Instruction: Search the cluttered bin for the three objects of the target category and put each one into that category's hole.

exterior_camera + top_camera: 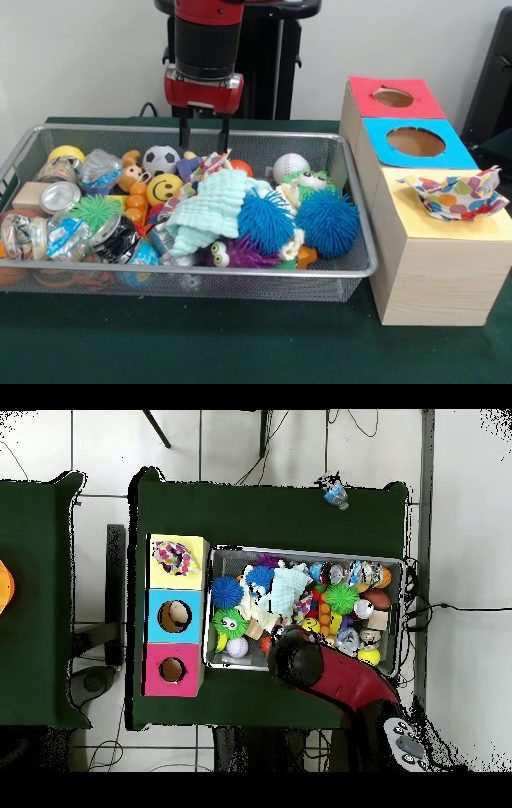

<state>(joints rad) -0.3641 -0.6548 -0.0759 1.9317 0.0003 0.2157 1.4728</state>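
Note:
The wire mesh bin [200, 273] is full of toys; it also shows in the overhead view [305, 550]. My gripper [204, 132] hangs open and empty over the bin's far side. Just below it, a polka-dot cloth [210, 164] lies partly buried between a purple figure and an orange ball. A second polka-dot cloth [458, 194] sits bunched on the yellow surround [416, 224] of the wooden box and covers the hole; it also shows in the overhead view [176, 559]. No third polka-dot cloth is in view. In the overhead view the arm [300, 662] hides the gripper.
A mint-green cloth [212, 210] lies in the bin's middle, next to blue spiky balls [326, 220], a baseball [290, 168], a soccer ball [162, 158], a smiley ball [164, 189] and cans [60, 196]. The blue-surround hole [415, 142] and red-surround hole [393, 98] lie behind the yellow one.

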